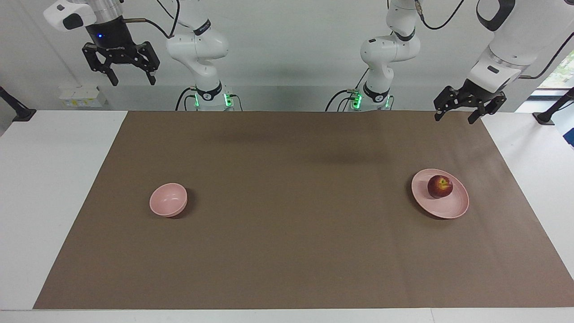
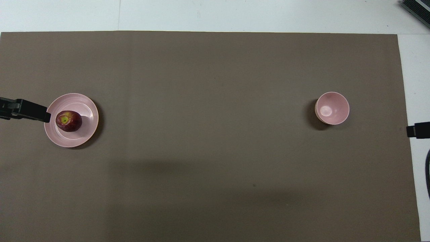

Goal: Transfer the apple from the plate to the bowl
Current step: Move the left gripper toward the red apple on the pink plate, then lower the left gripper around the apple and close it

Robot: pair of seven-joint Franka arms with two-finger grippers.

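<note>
I see brown mat on white bench | apple on plate, well below left fingers, spread | right fingers spread, high above the bench's edge; bowl sits well below.

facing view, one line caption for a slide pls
Dark-red apple on pink plate, empty pink bowl at right arm's end, both end effectors raised.

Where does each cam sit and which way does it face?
Facing view: high, across the table, looking at the robots; both arms, left gripper and right gripper raised, open.
Overhead view: above the robots' end, looking steeply down; only gripper tips show at the edges.
Shared, mirrored: dark-red round apple on flat pale-pink plate, small deep pale-pink bowl, brown mat.
</note>
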